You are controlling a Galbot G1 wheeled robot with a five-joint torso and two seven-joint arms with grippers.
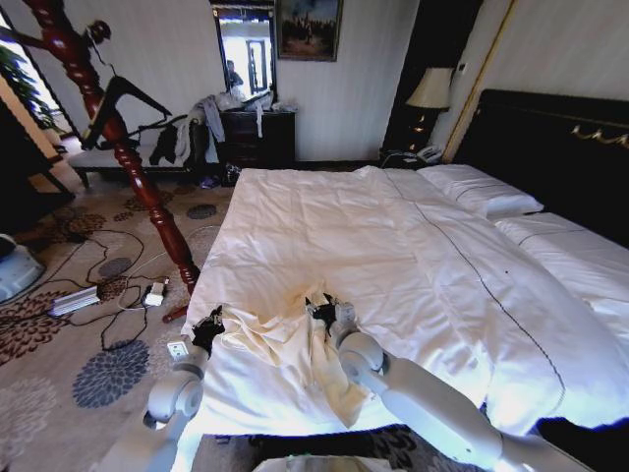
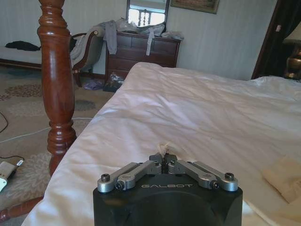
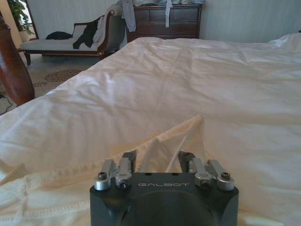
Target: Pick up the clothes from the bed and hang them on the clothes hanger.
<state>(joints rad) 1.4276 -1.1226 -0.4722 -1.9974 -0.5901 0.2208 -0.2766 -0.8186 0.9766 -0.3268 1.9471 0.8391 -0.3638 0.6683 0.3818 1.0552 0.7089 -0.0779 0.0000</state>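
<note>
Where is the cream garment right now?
In the head view the clothes lie on the bed's near edge, between the left claw and right claw.

GALBOT is printed in pale capitals on the black body of my left gripper (image 2: 163, 161), just below the silver finger links. The same word, GALBOT, stands on my right gripper (image 3: 157, 160) in the same place. I read nothing else anywhere.

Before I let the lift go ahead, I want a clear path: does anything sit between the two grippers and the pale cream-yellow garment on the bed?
Nothing visible does. The left gripper is pinched shut on the pale cream-yellow garment, and the right gripper has a raised fold of it between its fingers.
</note>
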